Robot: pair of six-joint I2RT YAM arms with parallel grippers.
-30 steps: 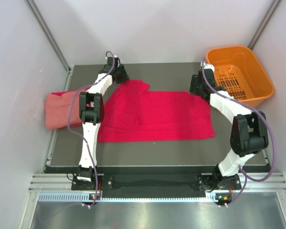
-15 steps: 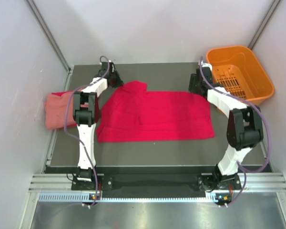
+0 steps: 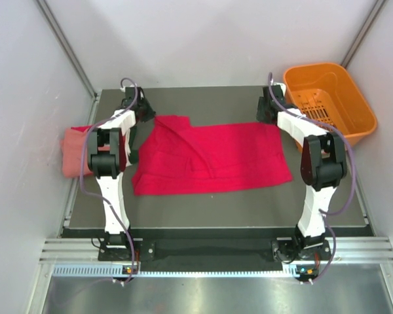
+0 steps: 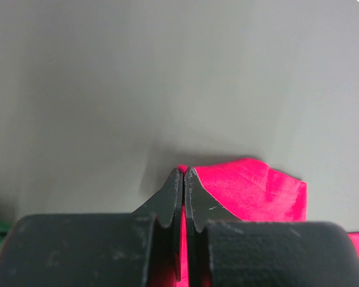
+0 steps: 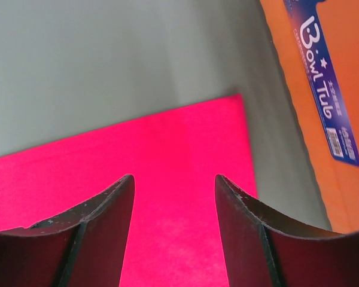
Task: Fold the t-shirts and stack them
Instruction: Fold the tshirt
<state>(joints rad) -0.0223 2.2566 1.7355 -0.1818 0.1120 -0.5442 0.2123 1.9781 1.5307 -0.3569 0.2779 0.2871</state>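
Crimson t-shirt noted spread flat across the middle of the table, long side running left to right. Its far-left corner is rumpled and slightly raised. That corner is pinched by the left gripper: jaws pressed together, red cloth showing at their tips (a thin fold, it is judged). The far-right corner is straddled by the right gripper, jaws spread, nothing held, cloth flat beneath.

Both far corners are judged to be taken so that the far edge can be drawn toward the near edge for a fold.

Salmon pink t-shirt recorded folded at the table's left edge, set apart from the work. Orange basket stands near the right gripper.
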